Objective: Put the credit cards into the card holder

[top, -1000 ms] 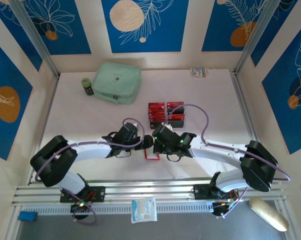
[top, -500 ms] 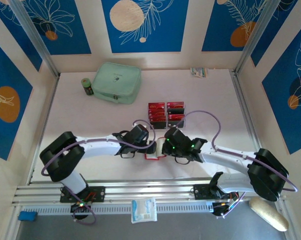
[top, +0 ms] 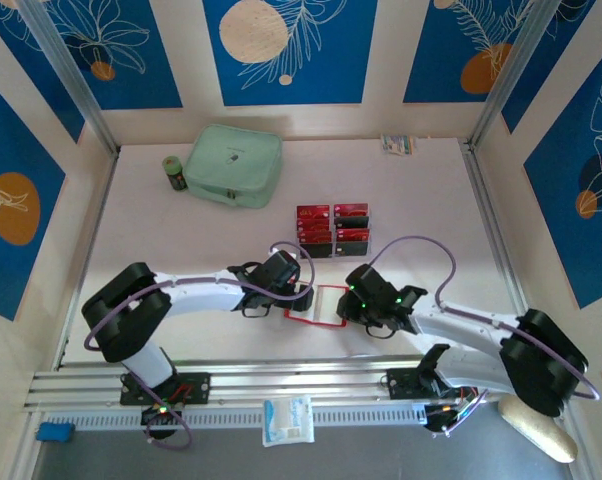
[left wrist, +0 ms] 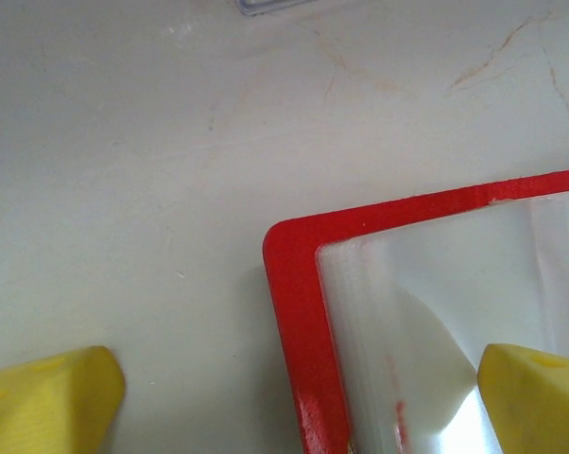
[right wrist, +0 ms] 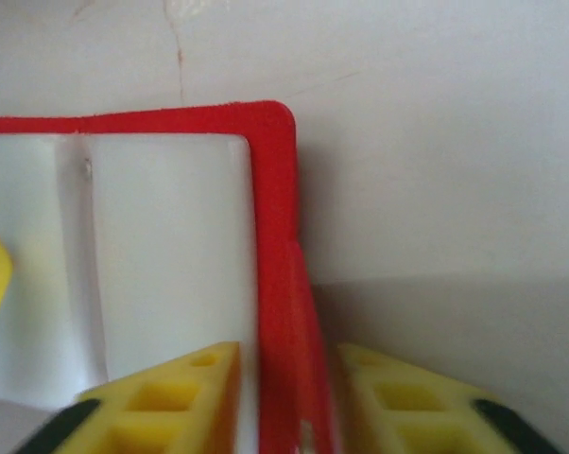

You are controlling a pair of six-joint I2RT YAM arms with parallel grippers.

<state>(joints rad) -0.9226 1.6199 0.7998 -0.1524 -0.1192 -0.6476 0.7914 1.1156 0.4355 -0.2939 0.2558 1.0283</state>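
The card holder (top: 322, 306) lies spread open on the table, with a red rim (left wrist: 299, 312) and a pale inside. My left gripper (top: 299, 297) is wide open (left wrist: 294, 402) and straddles the holder's left edge; its right fingertip (left wrist: 535, 397) is over the pale lining. My right gripper (top: 350, 303) straddles the holder's right red edge (right wrist: 273, 236). Its jaws (right wrist: 286, 388) stand slightly apart, with a thin gap on each side of the edge. The credit cards (top: 333, 222), red with dark bands, sit in rows in a clear tray just behind the holder.
A mint-green zip case (top: 234, 164) and a small dark jar (top: 175, 172) stand at the back left. A small packet (top: 398, 144) lies at the back right. A corner of the clear tray (left wrist: 266, 5) lies close beyond the left gripper.
The right gripper has moved right, spreading the card holder flat, and its jaws have come apart from shut. The left arm stayed at the holder's left edge, still open.
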